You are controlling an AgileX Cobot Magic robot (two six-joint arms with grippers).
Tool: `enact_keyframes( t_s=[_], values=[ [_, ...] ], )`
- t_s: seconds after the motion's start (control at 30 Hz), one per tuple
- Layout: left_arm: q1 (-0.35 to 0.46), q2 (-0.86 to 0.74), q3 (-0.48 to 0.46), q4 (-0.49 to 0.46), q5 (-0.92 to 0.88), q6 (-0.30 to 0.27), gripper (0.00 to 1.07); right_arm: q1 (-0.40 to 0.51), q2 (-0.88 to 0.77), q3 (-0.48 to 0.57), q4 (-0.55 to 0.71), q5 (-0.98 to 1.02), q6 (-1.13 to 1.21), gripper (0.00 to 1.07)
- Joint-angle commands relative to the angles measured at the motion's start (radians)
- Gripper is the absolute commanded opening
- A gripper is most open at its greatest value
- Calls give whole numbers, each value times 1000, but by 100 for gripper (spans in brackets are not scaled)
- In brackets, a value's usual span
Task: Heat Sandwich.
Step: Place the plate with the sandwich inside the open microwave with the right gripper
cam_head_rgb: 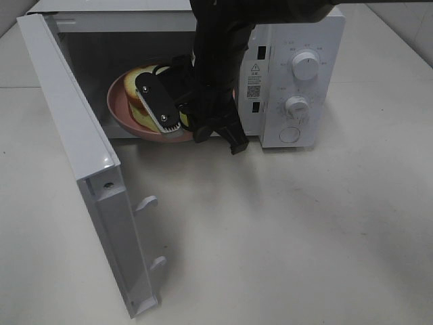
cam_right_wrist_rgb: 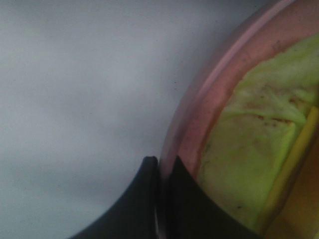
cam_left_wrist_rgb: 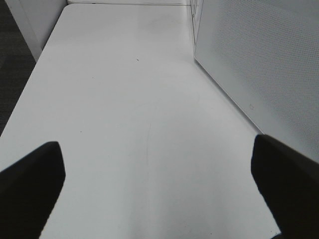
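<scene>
The microwave door [cam_head_rgb: 74, 156] stands wide open, letting the right hand [cam_right_wrist_rgb: 162, 169] pinch the rim of the pink plate [cam_right_wrist_rgb: 199, 109]. The sandwich [cam_right_wrist_rgb: 249, 149] lies on it, inside the microwave [cam_head_rgb: 298, 81] at the surface's [cam_left_wrist_rgb: 149, 99] far edge. The left hand [cam_left_wrist_rgb: 159, 194] hovers spread, holding nothing.
</scene>
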Motion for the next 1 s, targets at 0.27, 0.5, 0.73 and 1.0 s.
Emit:
enact_keyframes(
  t_s=[0.27, 0.5, 0.73, 1.0],
  values=[
    [2, -27, 2, -1, -11, -1, 96, -5, 88, -151, -22, 14, 58, 0],
    [2, -27, 2, -1, -11, -1, 96, -5, 147, -227, -26, 24, 83, 0],
    [2, -27, 2, -1, -11, -1, 96, -15, 195, -303, -42, 24, 110, 0],
    [2, -27, 2, -1, -11, -1, 96, -35, 226, -334, -46, -28, 131, 0]
  ],
)
